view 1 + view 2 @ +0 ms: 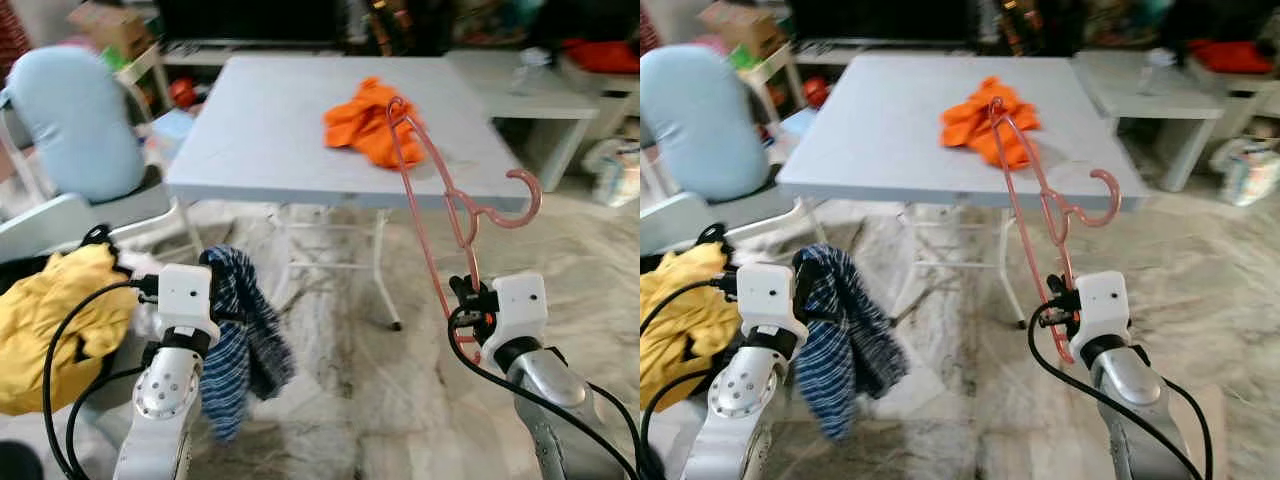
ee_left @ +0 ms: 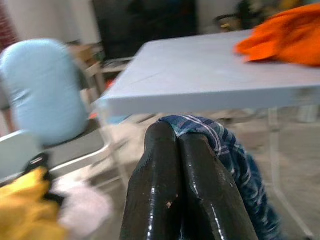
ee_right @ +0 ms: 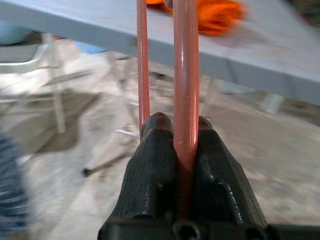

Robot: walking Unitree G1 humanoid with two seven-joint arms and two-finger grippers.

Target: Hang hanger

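Our right gripper point(image 1: 470, 292) clamps the pink hanger point(image 1: 440, 205) upright before the table point(image 1: 260, 130); our left gripper point(image 2: 181, 145) pinches a striped cloth point(image 1: 240, 335). Walking could snag either on the table edge.

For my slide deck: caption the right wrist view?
Right gripper clamps pink hanger before grey table.

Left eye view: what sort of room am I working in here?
Probably a lived-in home living room: a grey folding table holding an orange garment, a dark TV unit behind it, a chair and marble-patterned floor.
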